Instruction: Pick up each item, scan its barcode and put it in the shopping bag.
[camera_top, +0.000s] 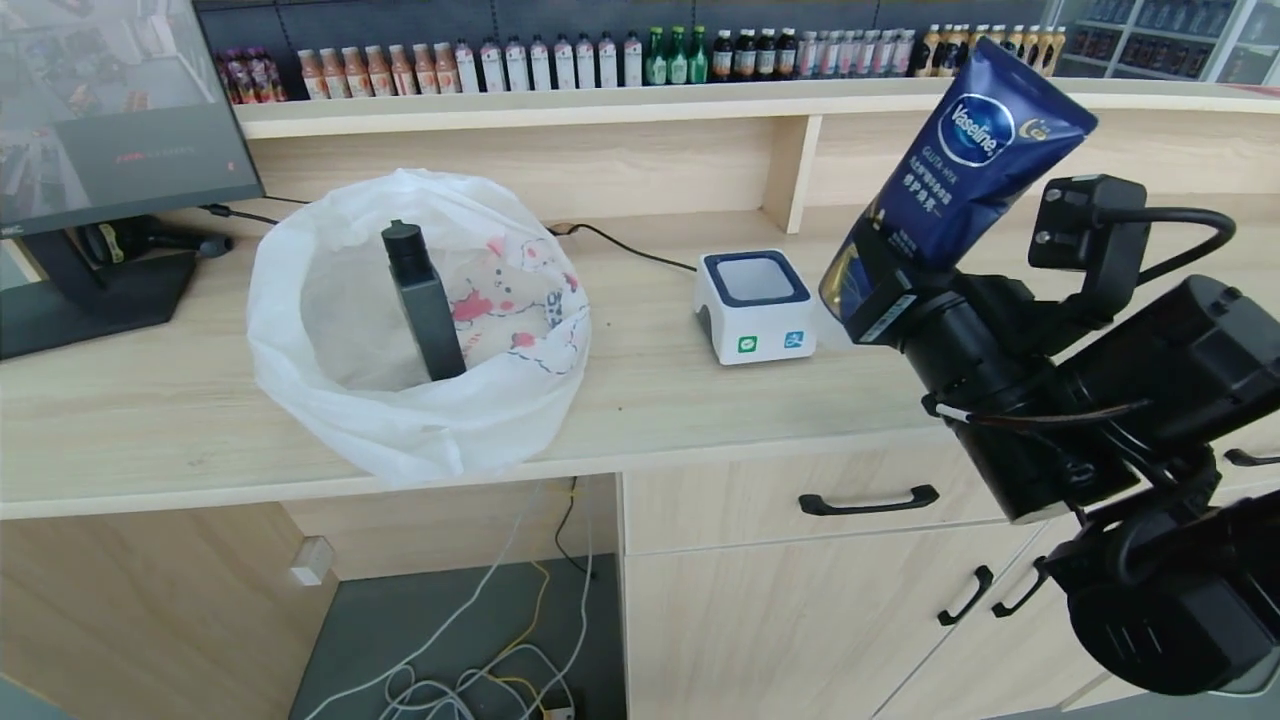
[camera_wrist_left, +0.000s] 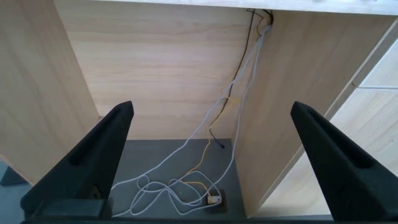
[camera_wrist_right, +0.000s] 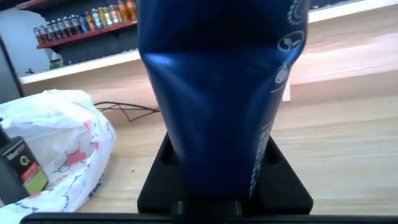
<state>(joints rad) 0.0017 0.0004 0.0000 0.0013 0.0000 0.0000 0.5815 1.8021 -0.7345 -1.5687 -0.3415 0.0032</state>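
R tool (camera_top: 880, 305) clamped on blue tube (camera_top: 975, 150), cap end down, held high to R of scanner (camera_top: 752, 305). Prob. staged so barcode can face its window. L tool (camera_wrist_left: 211, 118) jaws wide apart, empty, parked low under tabletop (camera_top: 650, 410), out of the way. Bag (camera_top: 300, 330) open on tabletop w/ dark bottle (camera_top: 425, 300) upright inside. Tube has white logo + text; scanner front has 2 small icons.

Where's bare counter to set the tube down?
Bare counter between shopping bag and scanner, plus the strip before the scanner. Crowded at left: monitor stand beside the bag. Right arm hides the right end.
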